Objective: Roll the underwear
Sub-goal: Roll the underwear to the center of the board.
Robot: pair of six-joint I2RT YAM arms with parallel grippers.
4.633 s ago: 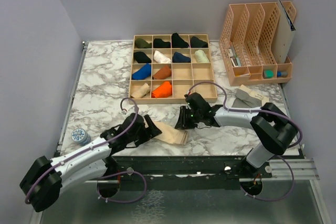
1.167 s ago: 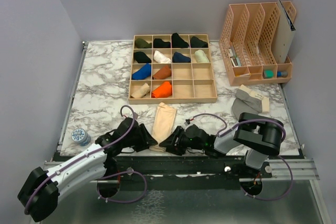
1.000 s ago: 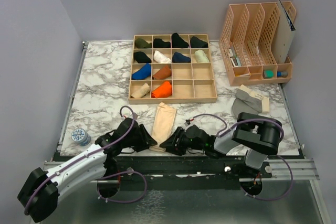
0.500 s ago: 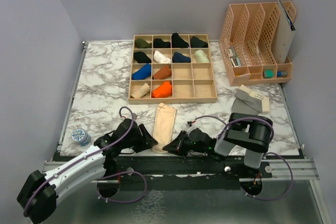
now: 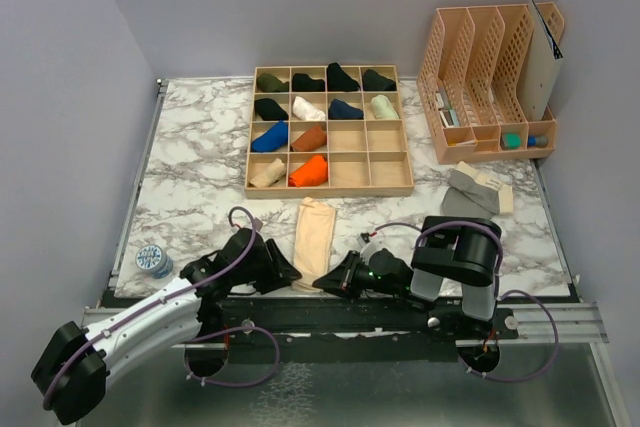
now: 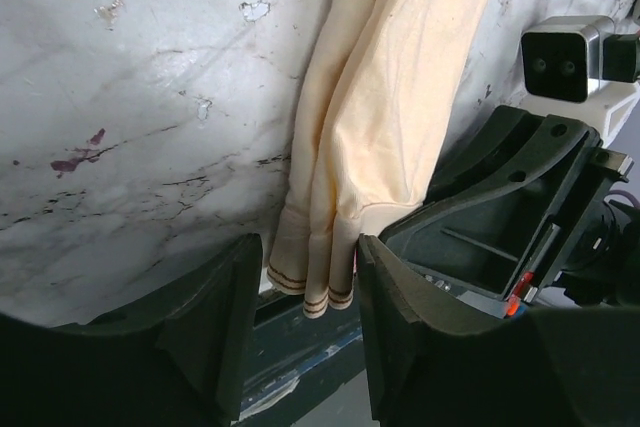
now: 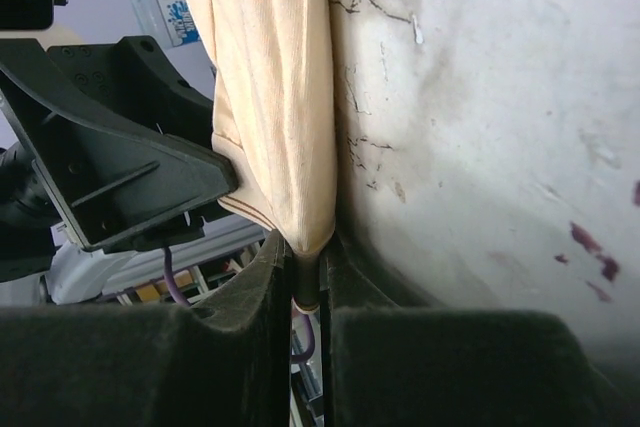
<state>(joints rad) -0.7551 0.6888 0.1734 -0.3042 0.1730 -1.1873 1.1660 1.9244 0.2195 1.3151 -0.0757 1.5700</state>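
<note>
**Top view:** Beige pair lies as a long narrow strip on the table, with its near end over the front edge. It's prob. laid lengthwise so it can be rolled from the near hem twd the tray. L gripper sits just left of that hem and R gripper just right, both low at the table edge. I'd guess one per corner, so the roll starts even. Grey pair is crumpled far right near the rack, well apart from both arms and likely waiting its turn. Tray holds rolled items in most cells w/ a few vacant, presumably where rolls end up.

**L wrist:** Hem of beige pair hangs just off the table edge, betw. the fingers of L gripper. Jaws are about half apart and the cloth nearly fills the gap. Can't tell if they squeeze it or only straddle it. R gripper is right beside, at the cloth's other side.

**R wrist:** R gripper is clenched on a corner of beige pair, jaws nearly together w/ a thin tip of cloth pinched betw. them. L gripper is opposite, against the far side of the hem. Table runs alongside.

**Step, as I judge it:** securing the near hem before the first turn. The strip is flat, so no roll yet. A pinch that thin could slip once turning starts.
</note>
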